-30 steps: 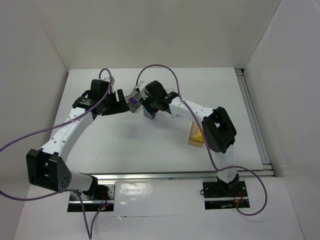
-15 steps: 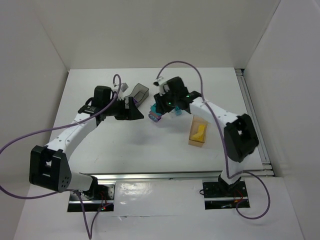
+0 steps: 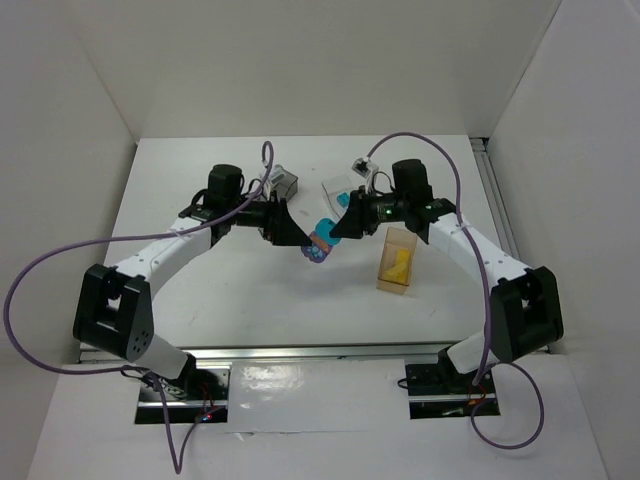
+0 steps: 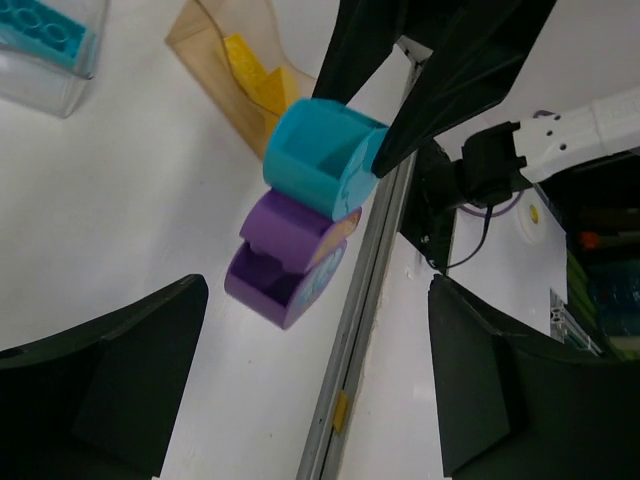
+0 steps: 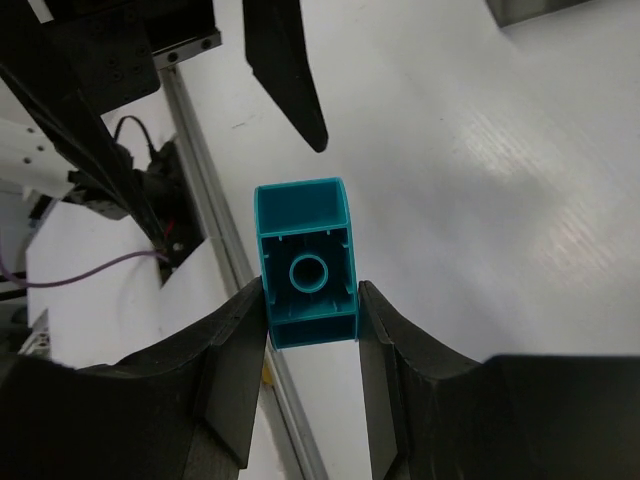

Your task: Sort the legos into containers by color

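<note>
My right gripper [image 3: 338,228] [image 5: 310,290] is shut on a teal lego [image 5: 305,275] [image 4: 320,155]. A purple lego [image 4: 285,255] is stuck to the teal one, and the pair [image 3: 320,242] sits over the table's middle. My left gripper [image 3: 290,228] [image 4: 318,300] is wide open, its jaws on either side of the purple lego without touching it. The clear bin [image 3: 338,190] [image 4: 45,85] holds a teal lego [image 4: 40,30]. The amber bin [image 3: 397,262] [image 4: 205,45] holds yellow legos [image 4: 255,80]. The smoky grey bin [image 3: 285,183] stands behind the left gripper.
The aluminium rail [image 3: 300,350] runs along the near table edge and also shows in the left wrist view [image 4: 360,330]. White walls enclose the table on three sides. Purple cables arc above both arms.
The right arm has swung out to the right, carrying the teal and purple pair toward the table's middle. The left gripper has followed it rightward. The clear bin is now mostly uncovered.
</note>
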Available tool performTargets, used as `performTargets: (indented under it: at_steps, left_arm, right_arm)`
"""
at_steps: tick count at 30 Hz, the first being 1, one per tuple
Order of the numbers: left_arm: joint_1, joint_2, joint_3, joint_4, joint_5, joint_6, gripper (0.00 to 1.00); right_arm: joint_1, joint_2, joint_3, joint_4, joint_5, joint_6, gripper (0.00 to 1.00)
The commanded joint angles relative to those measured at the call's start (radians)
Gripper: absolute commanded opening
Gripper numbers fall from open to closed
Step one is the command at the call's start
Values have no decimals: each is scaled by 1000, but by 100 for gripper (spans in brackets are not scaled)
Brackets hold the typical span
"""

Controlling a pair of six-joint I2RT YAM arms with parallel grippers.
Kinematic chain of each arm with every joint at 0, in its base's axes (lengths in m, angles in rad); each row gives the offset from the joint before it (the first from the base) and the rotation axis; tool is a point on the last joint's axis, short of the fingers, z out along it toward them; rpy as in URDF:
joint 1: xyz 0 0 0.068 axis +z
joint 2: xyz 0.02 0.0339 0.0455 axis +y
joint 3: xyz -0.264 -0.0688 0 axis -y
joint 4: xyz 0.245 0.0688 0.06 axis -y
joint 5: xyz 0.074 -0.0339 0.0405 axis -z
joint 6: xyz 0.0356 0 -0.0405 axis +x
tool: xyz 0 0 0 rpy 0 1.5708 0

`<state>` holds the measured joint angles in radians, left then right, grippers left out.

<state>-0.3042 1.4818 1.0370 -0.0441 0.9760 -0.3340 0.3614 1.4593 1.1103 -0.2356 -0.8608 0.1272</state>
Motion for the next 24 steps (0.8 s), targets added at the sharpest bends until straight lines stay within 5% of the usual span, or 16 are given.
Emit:
performTargets:
  at_steps: [1, 7, 19, 20, 22, 24]
  left_arm:
    - [-24, 40, 83, 17, 130, 84, 94]
    - [-42, 97, 153, -97, 144, 179, 91]
    - [-73, 127, 124, -4, 190, 135, 72]
    - [-73, 127, 124, -3, 190, 125, 67]
    - [-73, 127, 135, -19, 190, 141, 28]
    - [-73, 149, 165, -65, 178, 153, 9]
  right_arm:
    - [-24, -71, -21, 102, -145, 65, 11]
    - [-24, -71, -12, 113, -187, 77, 11]
    - [-24, -43, -21, 164, -216, 121, 11]
    - [-24, -43, -21, 154, -207, 121, 11]
    - [-24, -43, -21, 142, -184, 112, 11]
    - [-24, -43, -12, 122, -162, 92, 11]
